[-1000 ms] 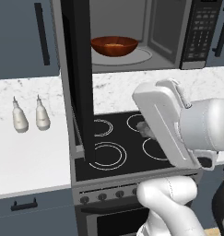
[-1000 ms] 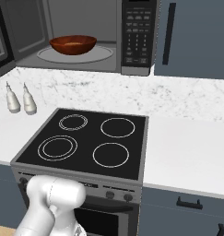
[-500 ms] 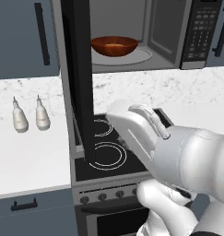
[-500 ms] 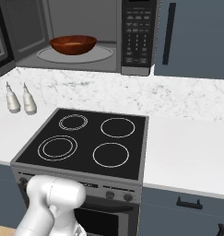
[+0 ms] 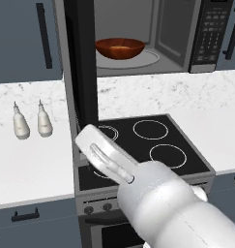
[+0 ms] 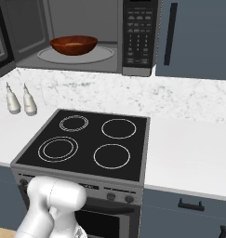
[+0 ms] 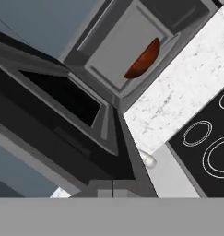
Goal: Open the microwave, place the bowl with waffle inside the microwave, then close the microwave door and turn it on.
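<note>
The microwave (image 5: 211, 34) (image 6: 137, 32) stands open above the counter. On its turntable sits the reddish-brown bowl (image 5: 120, 48) (image 6: 73, 45) (image 7: 143, 60), with a tan patch of waffle (image 5: 120, 47) inside it. The microwave door (image 5: 82, 63) (image 7: 62, 101) is swung out to the left and appears edge-on in the left base view. My arm reaches low over the stove's front left, its wrist (image 5: 104, 155) just below the door's bottom edge. In the hand view my gripper (image 7: 112, 190) is shut with nothing in it, close under the door.
A black stove top (image 5: 148, 140) (image 6: 91, 139) with several rings lies below the microwave. Two white bottles (image 5: 29, 121) (image 6: 19, 100) stand on the marble counter to its left. Blue-grey cabinet doors with black handles (image 5: 41, 34) (image 6: 169, 32) flank the microwave.
My arm has swung down and to the left, from above the stove's right side to under the open door. The bowl and door have not moved.
</note>
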### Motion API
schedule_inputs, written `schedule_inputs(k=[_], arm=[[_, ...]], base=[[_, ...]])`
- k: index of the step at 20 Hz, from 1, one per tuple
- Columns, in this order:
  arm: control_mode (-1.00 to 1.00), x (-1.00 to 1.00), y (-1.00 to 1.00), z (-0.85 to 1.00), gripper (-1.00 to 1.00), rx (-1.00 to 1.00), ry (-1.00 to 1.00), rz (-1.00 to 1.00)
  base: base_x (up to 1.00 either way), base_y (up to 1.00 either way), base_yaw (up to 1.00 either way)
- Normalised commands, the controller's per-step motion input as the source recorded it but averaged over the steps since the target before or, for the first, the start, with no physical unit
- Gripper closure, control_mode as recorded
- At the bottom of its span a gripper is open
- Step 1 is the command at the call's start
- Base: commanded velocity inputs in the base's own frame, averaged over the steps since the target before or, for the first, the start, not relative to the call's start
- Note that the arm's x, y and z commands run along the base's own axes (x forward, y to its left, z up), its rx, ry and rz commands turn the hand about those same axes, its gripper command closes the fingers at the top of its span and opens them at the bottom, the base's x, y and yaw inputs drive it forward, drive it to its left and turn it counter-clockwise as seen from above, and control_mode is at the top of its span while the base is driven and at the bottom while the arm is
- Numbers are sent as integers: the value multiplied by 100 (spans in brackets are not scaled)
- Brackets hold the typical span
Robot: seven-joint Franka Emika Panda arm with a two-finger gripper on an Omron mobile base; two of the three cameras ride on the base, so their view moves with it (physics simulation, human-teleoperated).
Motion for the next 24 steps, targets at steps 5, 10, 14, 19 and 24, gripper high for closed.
schedule_inputs(k=[5,10,14,19,24], arm=[[-100,22,53,-22,100,-10,-17,-17],[-100,32,74,-28,100,-11,-14,-16],[-100,50,72,-24,100,-9,-12,-17],[-100,71,58,-20,100,-5,-7,-21],[-100,86,58,-39,100,-6,-2,-23]], base=[[0,0,0],[0,0,0],[0,0,0],[0,0,0],[0,0,0]])
